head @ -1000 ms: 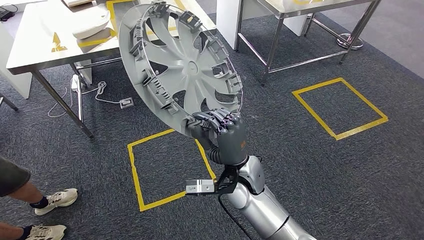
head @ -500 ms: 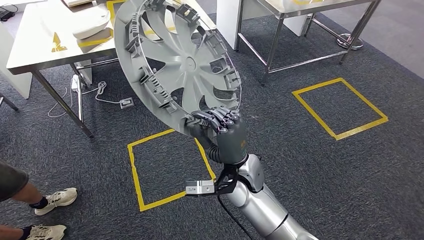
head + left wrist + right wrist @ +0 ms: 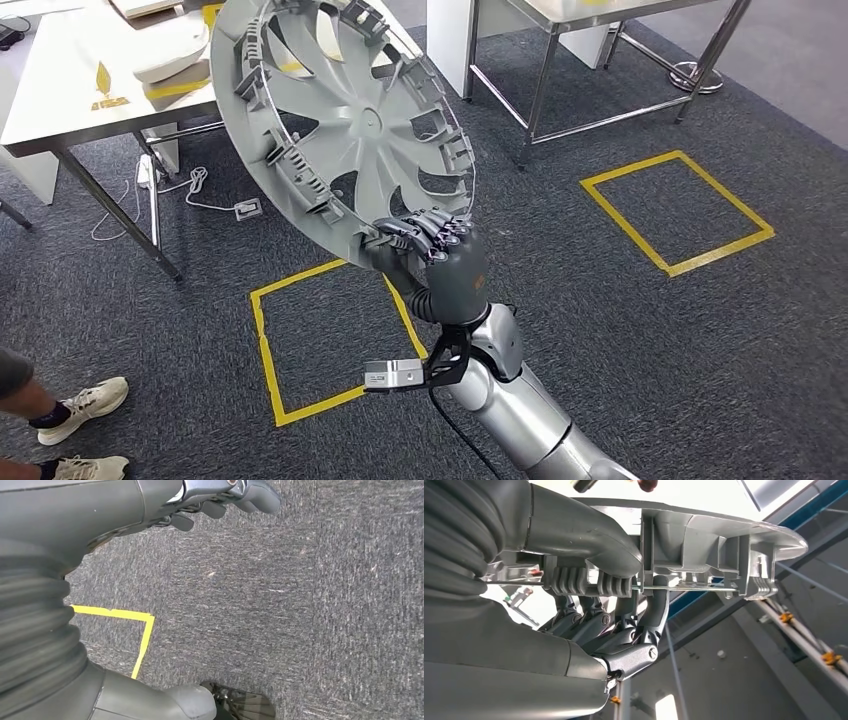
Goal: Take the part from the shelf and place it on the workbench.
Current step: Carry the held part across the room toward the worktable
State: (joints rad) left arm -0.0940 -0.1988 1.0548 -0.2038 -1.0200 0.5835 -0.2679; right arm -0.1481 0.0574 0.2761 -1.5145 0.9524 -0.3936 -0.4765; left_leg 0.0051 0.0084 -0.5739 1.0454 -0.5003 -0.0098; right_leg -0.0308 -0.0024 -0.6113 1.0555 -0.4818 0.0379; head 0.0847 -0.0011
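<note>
Wheel cover (image 3: 345, 115), gripped only at its lower rim by the right hand (image 3: 430, 250), should be lowered slowly flat onto the bench (image 3: 60, 100).

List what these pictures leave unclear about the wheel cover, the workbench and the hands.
- Wheel cover, head view: its top is cut off by the picture's edge; its outer face is turned away.
- Workbench, head view: the wheel cover hides part of its top.
- Right hand, head view: the rim covers the fingertips; the right wrist view shows fingers curled round the rim.
- Left hand, left wrist view: partly cut off; the thumb and fingertips in view are spread apart with nothing between them.
</note>
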